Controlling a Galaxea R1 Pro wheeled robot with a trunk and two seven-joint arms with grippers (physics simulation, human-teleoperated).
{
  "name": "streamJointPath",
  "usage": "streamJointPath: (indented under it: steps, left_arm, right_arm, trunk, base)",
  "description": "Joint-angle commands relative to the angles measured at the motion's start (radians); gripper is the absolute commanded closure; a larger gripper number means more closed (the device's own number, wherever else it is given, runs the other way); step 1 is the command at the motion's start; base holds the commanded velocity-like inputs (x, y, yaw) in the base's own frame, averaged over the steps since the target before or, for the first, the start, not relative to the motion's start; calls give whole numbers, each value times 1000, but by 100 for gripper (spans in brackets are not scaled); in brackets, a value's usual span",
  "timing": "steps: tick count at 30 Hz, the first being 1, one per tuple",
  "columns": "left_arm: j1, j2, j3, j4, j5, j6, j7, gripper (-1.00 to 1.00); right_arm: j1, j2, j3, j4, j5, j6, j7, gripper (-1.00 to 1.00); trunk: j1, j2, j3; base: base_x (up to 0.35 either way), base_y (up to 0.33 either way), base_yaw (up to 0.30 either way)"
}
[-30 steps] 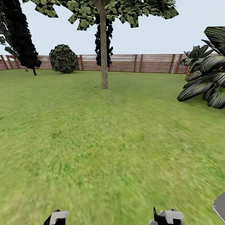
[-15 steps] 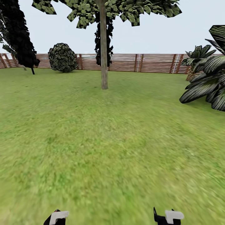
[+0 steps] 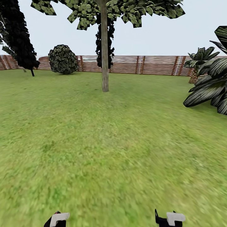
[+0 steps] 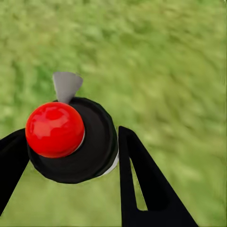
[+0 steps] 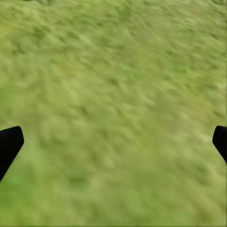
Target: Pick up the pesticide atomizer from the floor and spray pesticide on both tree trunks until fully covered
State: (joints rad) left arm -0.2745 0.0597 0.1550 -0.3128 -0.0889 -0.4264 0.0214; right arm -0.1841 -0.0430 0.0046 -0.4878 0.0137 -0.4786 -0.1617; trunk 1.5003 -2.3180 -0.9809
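The pesticide atomizer (image 4: 71, 139) sits clamped between the two black fingers of the left gripper (image 4: 66, 161), which close on its round black body from either side. The wrist camera looks straight down onto its red top knob (image 4: 55, 129), so its long axis runs along the line of sight, roughly upright over the lawn (image 4: 165, 61). A small grey nozzle (image 4: 66, 85) juts from the body toward twelve o'clock, pointing out ahead of the fingers, probably held that way so the spray leaves clear of the hand. The right gripper (image 5: 113, 142) hangs spread wide and holds nothing, only its fingertips edging the grass.

In the head view the tree trunk (image 3: 105, 56) stands at twelve o'clock, well apart across the grass, so the carrying pose likely suits the drive over. A round bush (image 3: 63, 59) sits at eleven o'clock before the slatted fence (image 3: 151, 65); palms (image 3: 208, 85) crowd two o'clock.
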Motion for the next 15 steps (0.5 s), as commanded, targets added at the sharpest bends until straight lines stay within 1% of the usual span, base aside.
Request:
streamJointPath:
  steps: [1, 15]
  left_arm:
    - [0, 0, 0, 0, 0, 0, 0, 100]
    - [0, 0, 0, 0, 0, 0, 0, 100]
  right_arm:
    - [0, 0, 0, 0, 0, 0, 0, -100]
    - [0, 0, 0, 0, 0, 0, -1, -100]
  trunk:
    - [0, 0, 0]
    - [0, 0, 0]
  base:
    - [338, 0, 0]
    - [339, 0, 0]
